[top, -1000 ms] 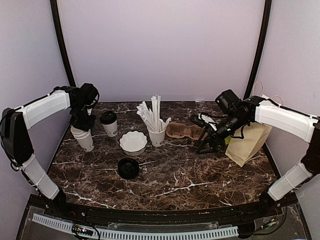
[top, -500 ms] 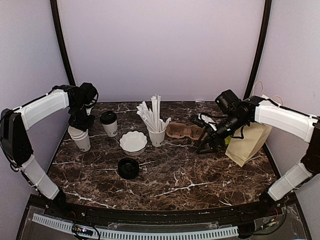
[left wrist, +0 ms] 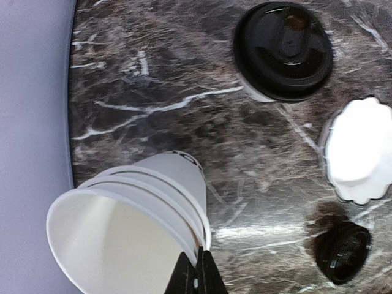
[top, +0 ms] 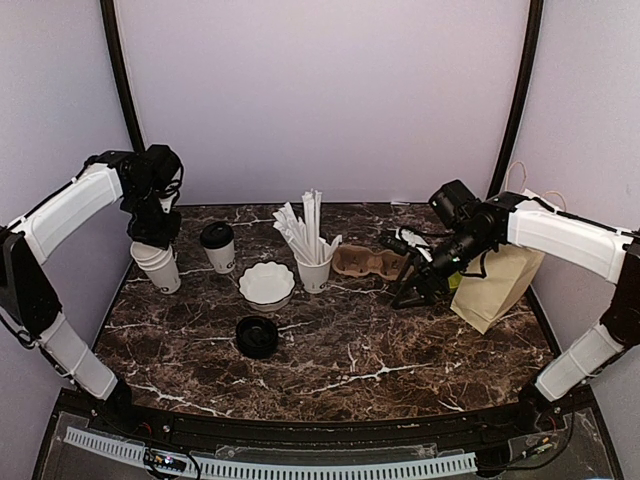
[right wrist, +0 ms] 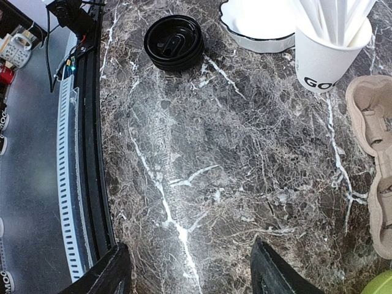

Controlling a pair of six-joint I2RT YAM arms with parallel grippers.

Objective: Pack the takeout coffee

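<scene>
A stack of black lids [top: 257,335] sits nearest on the marble table [top: 380,370]. Beyond, the right gripper [right wrist: 193,275] hovers with fingers apart (nothing between them). Far left, the left gripper [left wrist: 196,278] pinches the rim of a stack of lidless paper cups [left wrist: 153,196]. The lidded coffee cup [top: 218,247] stands upright just beside it.

A tall white paper cup [top: 219,250], black lid [left wrist: 283,50] on, stands upright toward the back left
</scene>
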